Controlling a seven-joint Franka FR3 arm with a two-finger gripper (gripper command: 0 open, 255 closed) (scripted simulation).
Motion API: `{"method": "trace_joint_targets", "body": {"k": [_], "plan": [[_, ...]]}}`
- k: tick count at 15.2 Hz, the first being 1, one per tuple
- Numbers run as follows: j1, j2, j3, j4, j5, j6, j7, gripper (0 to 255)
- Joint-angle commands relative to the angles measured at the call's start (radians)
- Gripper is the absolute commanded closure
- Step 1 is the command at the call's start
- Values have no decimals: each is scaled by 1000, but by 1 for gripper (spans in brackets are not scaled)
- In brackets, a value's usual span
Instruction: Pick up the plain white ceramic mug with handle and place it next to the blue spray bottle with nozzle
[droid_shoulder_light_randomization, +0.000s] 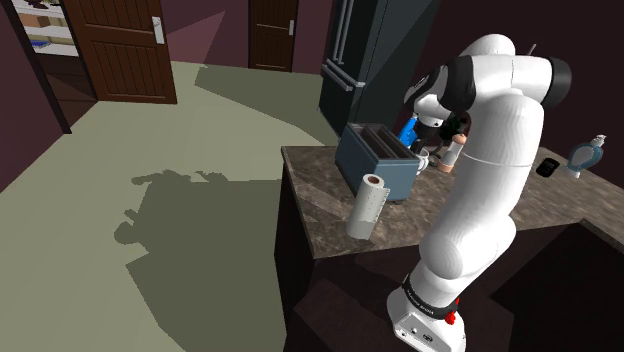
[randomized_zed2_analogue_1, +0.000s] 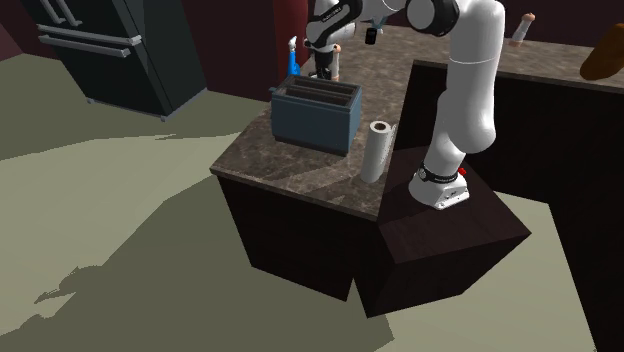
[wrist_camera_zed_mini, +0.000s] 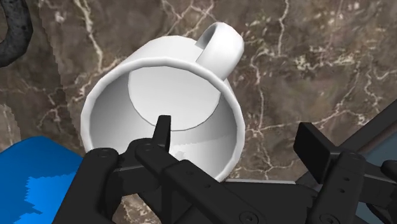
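Wrist view, mug (wrist_camera_zed_mini: 167, 89) mouth facing hand (wrist_camera_zed_mini: 239, 137), handle pointing away

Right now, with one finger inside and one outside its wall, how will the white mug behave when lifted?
The mug looks rigid, so its wall probably won't flex under the open gripper. Its smooth surface may prove slippery. Pinched at one side, it could tilt as it rises.
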Motion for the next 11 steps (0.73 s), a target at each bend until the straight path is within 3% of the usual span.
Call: {"method": "trace_joint_targets", "body": {"k": [1, 3, 11], "plan": [[12, -30, -12, 20, -30, -41, 20, 0], [22, -63, -23, 50, -61, -92, 41, 0], [22, -63, -23, 50, -61, -92, 41, 0]]}}
